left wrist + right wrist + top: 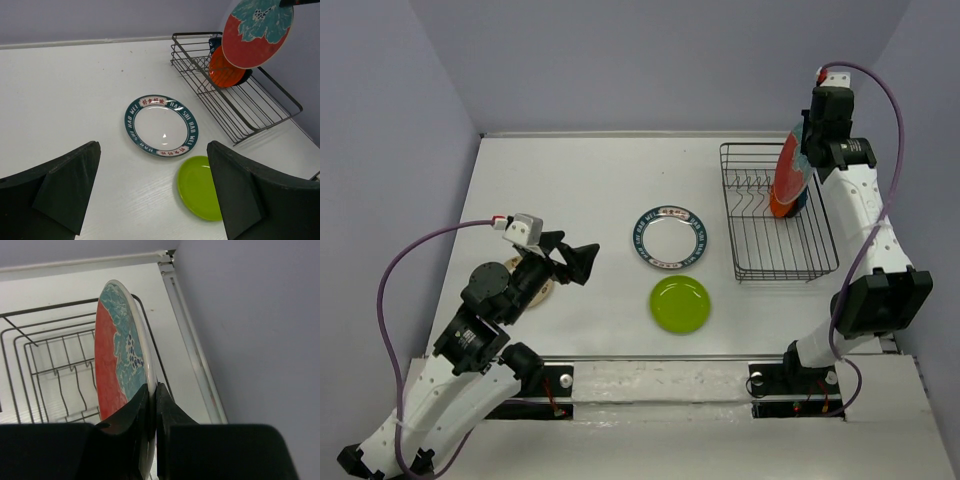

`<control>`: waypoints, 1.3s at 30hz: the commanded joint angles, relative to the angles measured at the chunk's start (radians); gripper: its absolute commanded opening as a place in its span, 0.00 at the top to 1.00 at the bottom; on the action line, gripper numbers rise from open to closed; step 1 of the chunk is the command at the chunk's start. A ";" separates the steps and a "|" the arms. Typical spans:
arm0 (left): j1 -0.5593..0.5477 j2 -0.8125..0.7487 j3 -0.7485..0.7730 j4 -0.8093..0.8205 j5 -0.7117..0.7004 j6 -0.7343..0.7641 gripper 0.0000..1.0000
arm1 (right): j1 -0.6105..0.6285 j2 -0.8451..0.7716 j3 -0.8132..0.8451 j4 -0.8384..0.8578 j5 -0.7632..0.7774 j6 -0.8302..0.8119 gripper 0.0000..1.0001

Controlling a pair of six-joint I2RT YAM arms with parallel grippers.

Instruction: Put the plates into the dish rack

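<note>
My right gripper (804,146) is shut on the rim of the large red plate with teal flowers (786,168), holding it on edge above the far end of the black wire dish rack (760,262). The right wrist view shows the fingers (137,407) pinching that plate (111,365) over the rack's prongs (55,371). A small orange plate (223,71) and a dark blue plate (215,43) stand in the rack. The white plate with the blue patterned rim (670,238) and the lime green plate (680,304) lie flat mid-table. My left gripper (576,262) is open and empty, left of them. A small beige plate (540,292) lies partly under the left arm.
The rack stands close to the right wall (920,150). The back wall (620,60) runs behind the table. The left arm's purple cable (400,270) loops at the left side.
</note>
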 commanded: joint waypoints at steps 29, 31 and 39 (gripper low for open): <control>0.008 0.153 0.008 0.018 -0.021 -0.026 0.01 | 0.108 0.193 0.027 0.183 -0.025 -0.157 0.62; 0.014 0.187 0.009 0.021 -0.004 -0.060 0.01 | 0.108 0.184 0.038 0.183 -0.026 -0.122 0.40; 0.037 0.291 -0.003 0.048 0.012 -0.201 0.01 | 0.108 0.043 -0.057 0.187 -0.101 0.108 0.08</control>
